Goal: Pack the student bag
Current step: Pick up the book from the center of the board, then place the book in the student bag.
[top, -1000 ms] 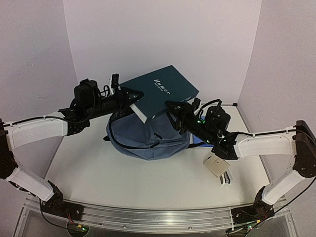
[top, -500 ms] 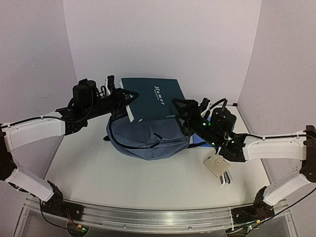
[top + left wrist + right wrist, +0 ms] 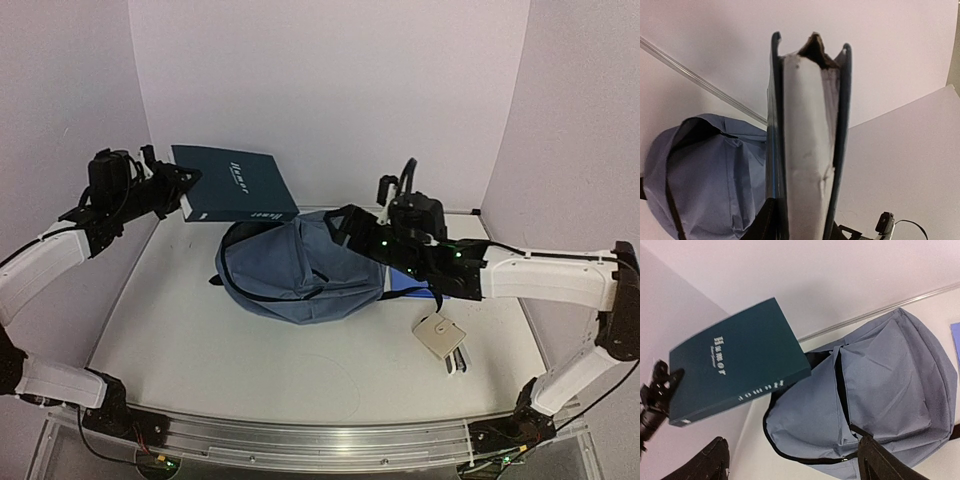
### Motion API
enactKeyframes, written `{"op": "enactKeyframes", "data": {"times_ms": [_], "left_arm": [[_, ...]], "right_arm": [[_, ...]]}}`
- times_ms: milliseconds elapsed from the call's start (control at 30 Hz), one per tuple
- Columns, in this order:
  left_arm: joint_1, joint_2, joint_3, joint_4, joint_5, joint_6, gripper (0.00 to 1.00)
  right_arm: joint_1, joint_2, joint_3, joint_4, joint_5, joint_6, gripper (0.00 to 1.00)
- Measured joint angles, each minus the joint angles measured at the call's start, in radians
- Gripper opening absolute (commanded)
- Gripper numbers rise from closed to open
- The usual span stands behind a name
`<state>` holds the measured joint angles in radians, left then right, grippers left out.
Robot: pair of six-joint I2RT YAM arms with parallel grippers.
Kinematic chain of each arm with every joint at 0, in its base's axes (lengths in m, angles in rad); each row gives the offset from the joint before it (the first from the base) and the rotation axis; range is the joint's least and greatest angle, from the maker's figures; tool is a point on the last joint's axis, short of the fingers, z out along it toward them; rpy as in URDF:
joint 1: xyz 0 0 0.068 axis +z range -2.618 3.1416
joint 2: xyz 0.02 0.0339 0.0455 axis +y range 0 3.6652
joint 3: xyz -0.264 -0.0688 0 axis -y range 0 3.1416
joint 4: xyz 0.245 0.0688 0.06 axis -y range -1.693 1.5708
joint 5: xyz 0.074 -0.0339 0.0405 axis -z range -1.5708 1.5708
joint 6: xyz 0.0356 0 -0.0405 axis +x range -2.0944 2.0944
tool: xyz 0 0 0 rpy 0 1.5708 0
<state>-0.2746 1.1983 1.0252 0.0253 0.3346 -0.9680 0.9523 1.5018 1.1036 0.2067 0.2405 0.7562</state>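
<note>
The student bag (image 3: 290,275) lies flat mid-table, slate-blue, its main zip gaping at the far end. A dark teal hardback book (image 3: 235,185) titled "Humor" hangs in the air left of and behind the bag, with my left gripper (image 3: 180,188) shut on its left edge. In the left wrist view the book's white page block (image 3: 807,150) stands edge-on between my left gripper's (image 3: 800,232) fingers, the bag (image 3: 705,170) below on the left. My right gripper (image 3: 345,225) hovers open over the bag's far right side. Its view shows the book (image 3: 735,375), the bag (image 3: 880,400) and nothing between the right gripper's (image 3: 790,450) jaws.
A flat bright-blue notebook (image 3: 405,290) lies beside the bag's right edge, beneath my right arm. A small beige square item (image 3: 440,337) and a white object (image 3: 455,362) lie on the table to the right. Walls close in at the back and both sides.
My right gripper has opened and let go of the book. My left gripper has carried the book left, off the bag's top.
</note>
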Motion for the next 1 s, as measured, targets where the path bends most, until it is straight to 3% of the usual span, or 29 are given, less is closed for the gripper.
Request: {"op": "enactKeyframes", "data": {"times_ms": [300, 767, 867, 1000], "left_arm": [[0.224, -0.094, -0.015, -0.081, 0.036, -0.001, 0.21], [0.265, -0.241, -0.082, -0.222, -0.036, -0.001, 0.21], [0.265, -0.284, -0.085, -0.249, -0.051, -0.002, 0.21], [0.265, -0.332, -0.085, -0.283, -0.059, -0.003, 0.21]], "right_arm": [[0.098, 0.372, 0.313, -0.129, -0.156, -0.38, 0.85], [0.142, 0.817, 0.721, -0.226, -0.126, -0.643, 0.88], [0.142, 0.885, 0.798, -0.242, -0.092, -0.665, 0.78], [0.142, 0.928, 0.849, -0.258, -0.049, -0.676, 0.54]]}}
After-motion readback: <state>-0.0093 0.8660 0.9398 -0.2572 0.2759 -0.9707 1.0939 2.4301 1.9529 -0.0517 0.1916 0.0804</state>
